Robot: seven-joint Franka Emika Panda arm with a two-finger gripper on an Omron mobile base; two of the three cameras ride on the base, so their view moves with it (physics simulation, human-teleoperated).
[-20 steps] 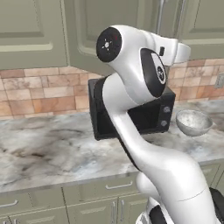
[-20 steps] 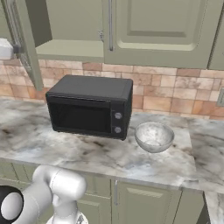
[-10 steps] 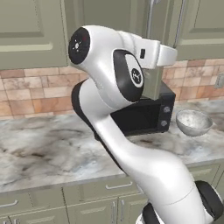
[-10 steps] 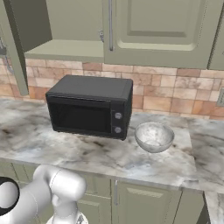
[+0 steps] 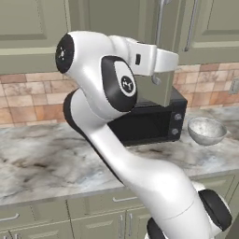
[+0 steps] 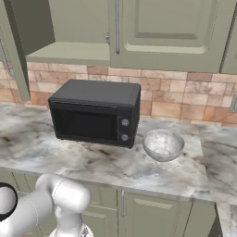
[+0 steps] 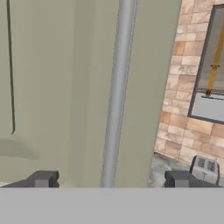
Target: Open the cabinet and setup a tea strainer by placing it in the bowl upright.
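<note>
The olive-green cabinet (image 6: 69, 48) stands open, its left door (image 6: 14, 60) swung far out to the left. In the hand view that door's long silver handle (image 7: 118, 87) runs straight down between the fingertips of my gripper (image 7: 111, 180). The jaws stand wide apart, one fingertip (image 7: 43, 179) on each side of the bar, neither touching it. From the left base view my hand (image 5: 161, 60) sits against the open door (image 5: 165, 84). The speckled grey-white bowl (image 6: 163, 144) (image 5: 206, 130) rests on the counter right of the microwave. The tea strainer is hidden.
A black microwave (image 6: 95, 113) sits on the marble counter (image 6: 92, 162) under the open cabinet. The right cabinet door (image 6: 166, 32) is closed. A toaster (image 7: 203, 168) stands on the counter by the brick wall. Base cabinets (image 6: 152, 215) run below.
The jaws have opened off the door handle. The arm has swung left and the door has swung wider open.
</note>
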